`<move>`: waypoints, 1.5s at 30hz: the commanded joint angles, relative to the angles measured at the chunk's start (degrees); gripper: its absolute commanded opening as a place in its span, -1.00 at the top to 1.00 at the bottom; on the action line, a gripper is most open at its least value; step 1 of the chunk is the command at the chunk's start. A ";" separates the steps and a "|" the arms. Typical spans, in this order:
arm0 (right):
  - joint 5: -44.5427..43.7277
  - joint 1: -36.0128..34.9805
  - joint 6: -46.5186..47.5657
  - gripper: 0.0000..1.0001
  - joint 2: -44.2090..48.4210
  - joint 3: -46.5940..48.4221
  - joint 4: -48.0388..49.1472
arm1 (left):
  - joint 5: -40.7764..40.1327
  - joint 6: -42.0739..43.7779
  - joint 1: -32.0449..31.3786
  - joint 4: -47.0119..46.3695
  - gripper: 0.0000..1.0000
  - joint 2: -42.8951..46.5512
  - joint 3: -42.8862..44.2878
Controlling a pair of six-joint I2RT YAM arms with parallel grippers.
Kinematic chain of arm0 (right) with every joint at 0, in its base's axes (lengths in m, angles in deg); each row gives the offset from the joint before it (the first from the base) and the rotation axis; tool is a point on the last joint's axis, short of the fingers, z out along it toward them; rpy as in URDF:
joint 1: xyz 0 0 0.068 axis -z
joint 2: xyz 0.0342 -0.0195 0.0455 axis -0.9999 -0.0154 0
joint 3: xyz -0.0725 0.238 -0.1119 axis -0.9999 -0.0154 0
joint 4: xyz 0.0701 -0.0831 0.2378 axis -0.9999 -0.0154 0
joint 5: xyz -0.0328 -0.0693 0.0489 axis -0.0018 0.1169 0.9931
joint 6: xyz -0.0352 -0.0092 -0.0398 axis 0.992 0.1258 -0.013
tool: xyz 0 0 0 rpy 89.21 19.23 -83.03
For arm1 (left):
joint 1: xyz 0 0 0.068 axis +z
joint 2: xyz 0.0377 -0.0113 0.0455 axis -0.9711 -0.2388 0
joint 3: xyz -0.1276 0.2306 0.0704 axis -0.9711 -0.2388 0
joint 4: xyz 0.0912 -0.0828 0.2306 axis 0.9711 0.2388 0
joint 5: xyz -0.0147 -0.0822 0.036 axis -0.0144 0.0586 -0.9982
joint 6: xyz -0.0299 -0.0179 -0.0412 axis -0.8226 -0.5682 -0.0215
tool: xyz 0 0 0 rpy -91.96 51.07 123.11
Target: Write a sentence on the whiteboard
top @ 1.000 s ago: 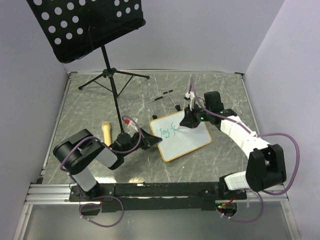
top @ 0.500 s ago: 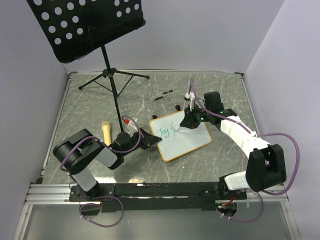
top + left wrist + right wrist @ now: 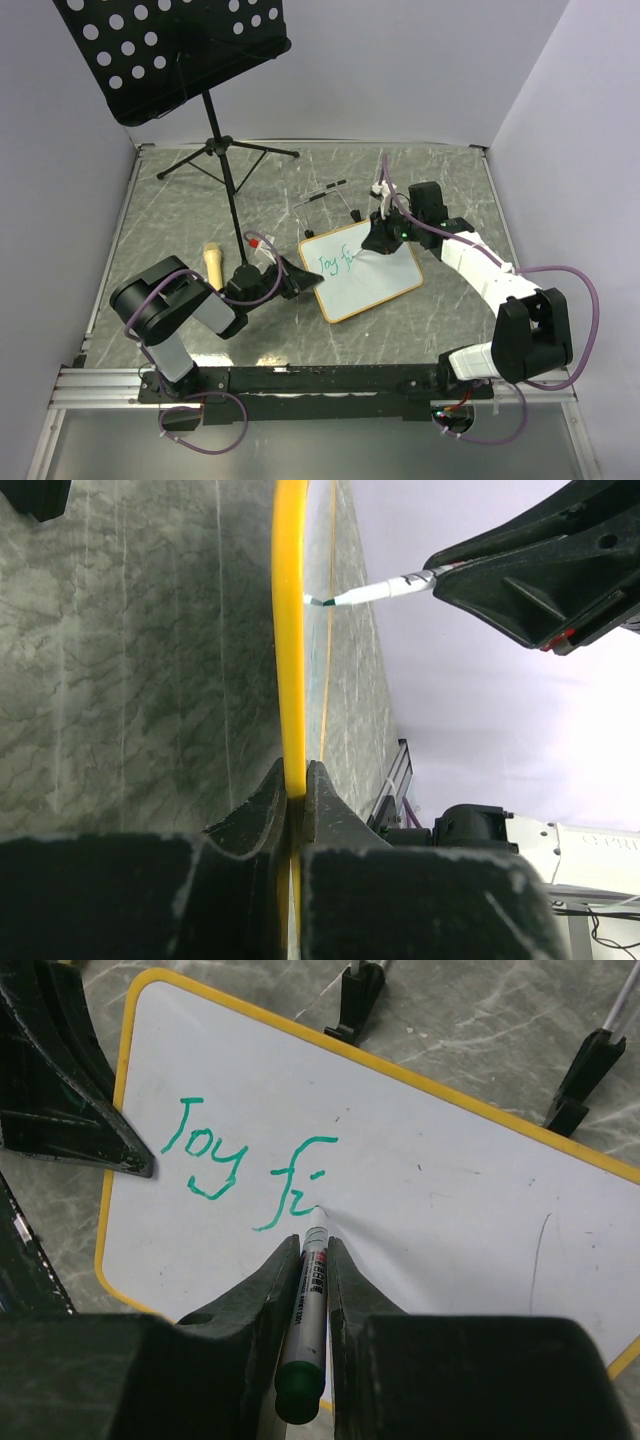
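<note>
The whiteboard (image 3: 372, 275), white with a tan-yellow frame, is held tilted above the table. My left gripper (image 3: 306, 283) is shut on its left edge, and the left wrist view shows the frame (image 3: 290, 630) pinched between the jaws of that gripper (image 3: 296, 772). My right gripper (image 3: 313, 1243) is shut on a green marker (image 3: 310, 1300), whose tip rests on the whiteboard (image 3: 450, 1190). Green writing (image 3: 215, 1155) reads roughly "Joy fi", and the tip sits just right of the last stroke. The top view places the right gripper (image 3: 372, 245) above the board's upper middle.
A black perforated music stand (image 3: 175, 50) rises at the back left, its tripod legs (image 3: 225, 150) spread on the table. A thin wire easel (image 3: 328, 195) stands just behind the board, its feet (image 3: 355, 995) close to the board's far edge. A tan-handled object (image 3: 212, 262) lies left of my left gripper.
My right gripper has shifted slightly with the marker, adding a short green stroke after the "f". The left gripper and the board have stayed put.
</note>
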 commanded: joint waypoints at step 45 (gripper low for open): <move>3.49 1.42 2.66 1.00 -0.18 1.99 -1.85 | 2.10 2.23 0.69 -22.79 0.98 1.21 2.43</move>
